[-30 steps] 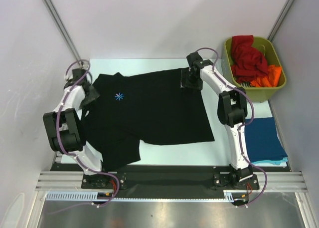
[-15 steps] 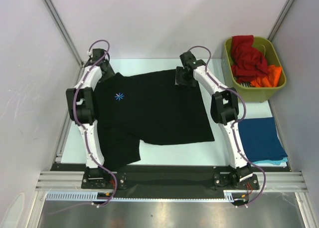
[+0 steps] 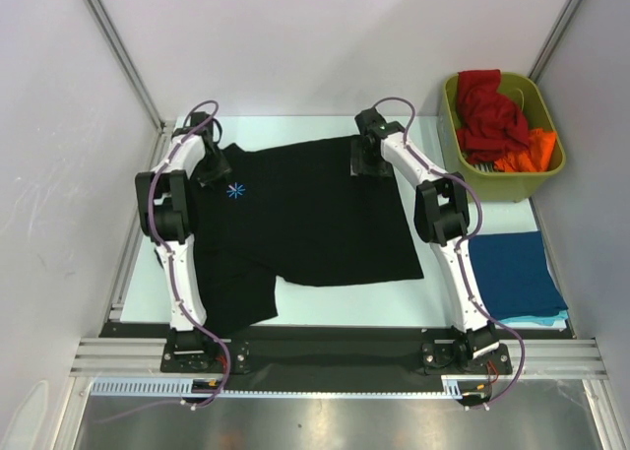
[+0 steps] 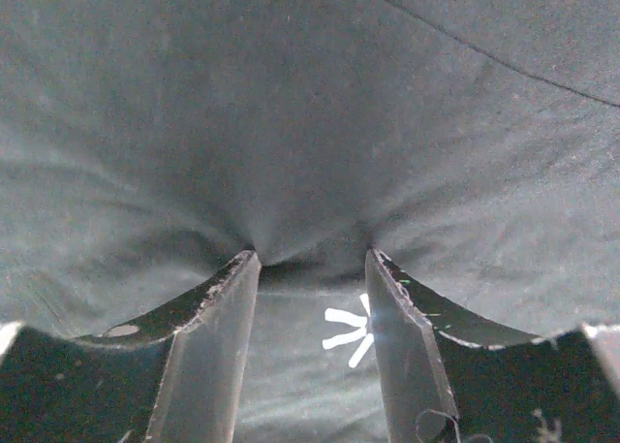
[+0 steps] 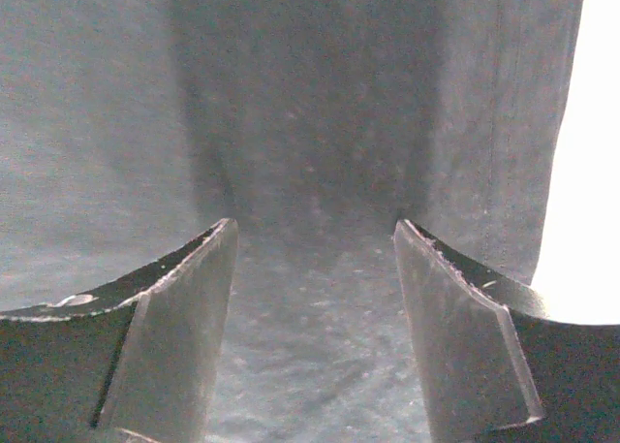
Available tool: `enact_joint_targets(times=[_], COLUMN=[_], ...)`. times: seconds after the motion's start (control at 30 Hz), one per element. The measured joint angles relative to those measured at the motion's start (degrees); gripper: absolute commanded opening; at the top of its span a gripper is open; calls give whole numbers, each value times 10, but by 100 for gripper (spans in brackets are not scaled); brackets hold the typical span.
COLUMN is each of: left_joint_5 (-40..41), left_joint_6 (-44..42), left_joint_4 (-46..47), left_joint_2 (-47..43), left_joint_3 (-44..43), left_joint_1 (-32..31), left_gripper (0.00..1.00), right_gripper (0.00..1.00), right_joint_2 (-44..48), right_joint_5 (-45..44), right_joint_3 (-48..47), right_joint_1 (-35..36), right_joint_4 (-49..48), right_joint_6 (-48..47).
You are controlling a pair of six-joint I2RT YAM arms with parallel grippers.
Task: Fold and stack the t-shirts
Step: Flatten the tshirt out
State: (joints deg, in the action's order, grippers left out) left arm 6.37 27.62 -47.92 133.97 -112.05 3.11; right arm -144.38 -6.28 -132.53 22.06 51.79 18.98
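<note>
Progress: two shirts look done. A folded blue shirt (image 3: pixel 517 273) sits at the right side of the surface (image 3: pixel 345 302) on top of a teal shirt (image 3: pixel 539 321), of which I see only a thin strip at the near edge.

The black shirt (image 3: pixel 305 224) is the one in hand. It lies spread across the middle of the surface, not yet folded, with one sleeve trailing toward the near left.

Left to do: a red shirt (image 3: pixel 487 110) and an orange shirt (image 3: pixel 532 153) lie crumpled in the bin (image 3: pixel 522 189) at the far right.

Left fingers (image 4: pixel 232 307): middling gap, tips pressed into the black cloth just beyond the print (image 4: pixel 349 329). The cloth puckers between the tips. I cannot tell whether this is a true grip.

Right fingers (image 5: pixel 208 278): wide apart, tips down on flat cloth near the shirt's far right edge, nothing pinched.

Hard to make out:
- The arms cover the shirt's far corners from above, so I cannot read the collar or the far hem.
- Both wrist views show little beyond dark cloth.
- I cannot tell whether more shirts lie under the red and orange ones in the bin.
</note>
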Motion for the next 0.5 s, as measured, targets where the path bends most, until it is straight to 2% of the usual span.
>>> enact_joint_targets(times=[0.13,0.27,0.5], left_joint_5=[-7,-20,-34], left_joint_6=[9,13,14], left_joint_4=[27,42,75], left_joint_2=[-59,-134,-236], left_joint_3=[100,219,369], left_joint_1=[-1,-5,-14], left_gripper=[55,55,57], right_gripper=[72,72,73], right_joint_2=[21,97,210], right_joint_5=[-12,-14,-4], right_joint_3=[58,193,376], right_joint_1=[3,6,6], right_joint_4=[-10,-50,-80], right_joint_6=[0,9,33])
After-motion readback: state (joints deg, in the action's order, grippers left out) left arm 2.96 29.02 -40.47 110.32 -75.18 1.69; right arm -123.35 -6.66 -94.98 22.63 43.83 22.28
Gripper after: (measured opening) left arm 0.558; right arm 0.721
